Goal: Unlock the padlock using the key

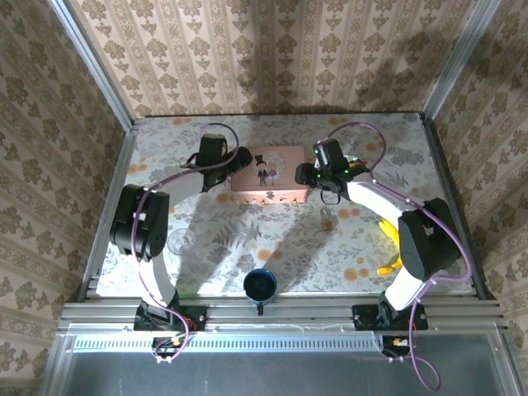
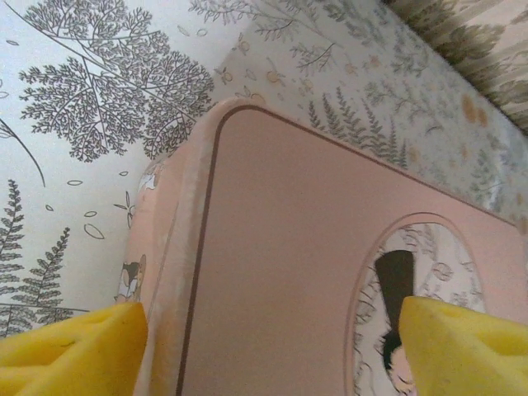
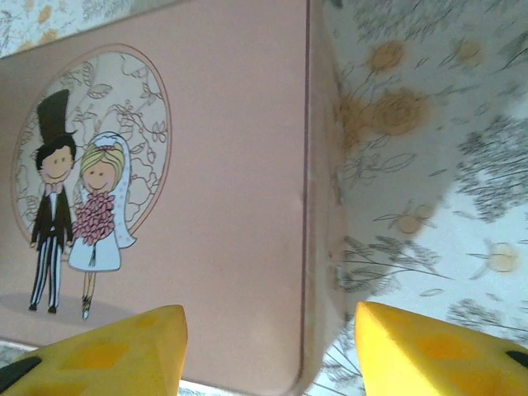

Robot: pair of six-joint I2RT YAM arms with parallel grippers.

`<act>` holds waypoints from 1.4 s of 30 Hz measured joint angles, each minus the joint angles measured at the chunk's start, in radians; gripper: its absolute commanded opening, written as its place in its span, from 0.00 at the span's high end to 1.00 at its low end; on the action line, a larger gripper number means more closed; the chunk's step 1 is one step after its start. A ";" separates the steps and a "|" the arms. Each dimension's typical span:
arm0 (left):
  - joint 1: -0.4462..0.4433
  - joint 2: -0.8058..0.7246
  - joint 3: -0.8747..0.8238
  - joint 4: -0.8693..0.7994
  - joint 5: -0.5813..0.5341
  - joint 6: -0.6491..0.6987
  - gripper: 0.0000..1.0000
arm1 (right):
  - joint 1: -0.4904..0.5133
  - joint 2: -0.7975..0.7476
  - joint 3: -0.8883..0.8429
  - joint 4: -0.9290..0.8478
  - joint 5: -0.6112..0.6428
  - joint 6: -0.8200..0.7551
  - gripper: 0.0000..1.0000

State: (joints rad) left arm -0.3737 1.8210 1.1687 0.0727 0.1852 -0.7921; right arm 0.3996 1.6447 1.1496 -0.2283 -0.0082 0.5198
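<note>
Padlock (image 1: 327,219) lies on the table (image 1: 206,239) just by the pink box (image 1: 268,175), nearer the right gripper (image 3: 268,363) than the left gripper (image 2: 272,355). Both jaws are spread wide, each over a box corner.

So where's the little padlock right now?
In the top view, the padlock lies on the table right of centre, just in front of the pink box's near right corner.

Lab test booth, aluminium frame (image 1: 313,312), wallpapered walls (image 1: 272,58)
</note>
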 measured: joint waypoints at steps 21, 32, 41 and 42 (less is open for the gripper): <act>0.261 -0.983 -0.640 -0.012 -0.407 0.319 0.00 | -0.067 -0.523 -0.381 0.028 0.516 -0.275 0.00; 0.377 -1.048 -0.916 0.230 -0.431 0.533 0.00 | -0.140 -0.448 -0.599 0.395 0.592 -0.443 0.00; 0.440 -0.780 -0.966 0.559 -0.322 0.645 0.00 | -0.214 -0.332 -0.641 0.692 0.485 -0.497 0.00; 0.443 -0.743 -0.966 0.595 -0.306 0.652 0.00 | -0.222 -0.322 -0.646 0.721 0.469 -0.503 0.00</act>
State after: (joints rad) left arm 0.0692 1.0782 0.2031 0.6678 -0.1204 -0.1402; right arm 0.1772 1.3224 0.5034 0.4931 0.4610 0.0170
